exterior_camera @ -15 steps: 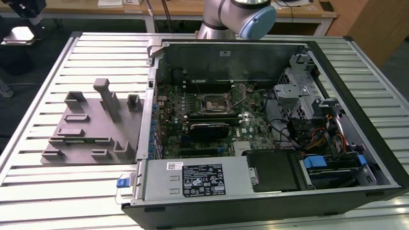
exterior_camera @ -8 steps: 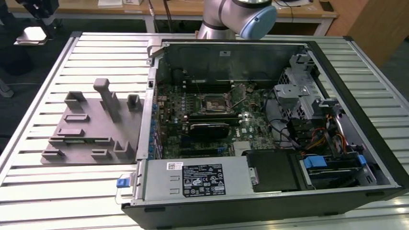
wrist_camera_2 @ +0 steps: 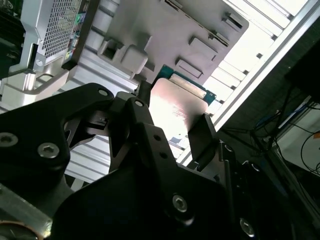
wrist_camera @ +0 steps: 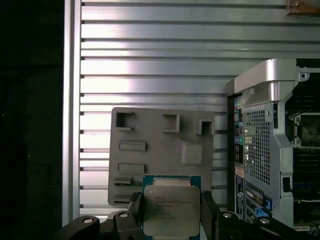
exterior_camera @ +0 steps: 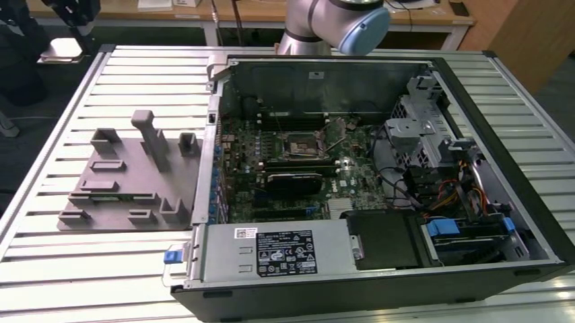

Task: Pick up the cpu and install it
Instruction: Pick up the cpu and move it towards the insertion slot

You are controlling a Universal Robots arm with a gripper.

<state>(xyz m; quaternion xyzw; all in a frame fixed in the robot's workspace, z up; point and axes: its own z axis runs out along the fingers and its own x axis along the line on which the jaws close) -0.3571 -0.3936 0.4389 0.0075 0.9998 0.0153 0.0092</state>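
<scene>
Strong glare across the cpu (wrist_camera_2: 175, 107).

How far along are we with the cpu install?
Done: pickup looks complete. In both wrist views the gripper is shut on the cpu, holding it clear of the grey tray. In hand: the chip, out over the table near the tray. Left: the install itself. In the exterior view the socket on the motherboard looks unfilled.

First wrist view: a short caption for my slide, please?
The gripper holds the cpu, with the grey tray and the computer case below.
</scene>
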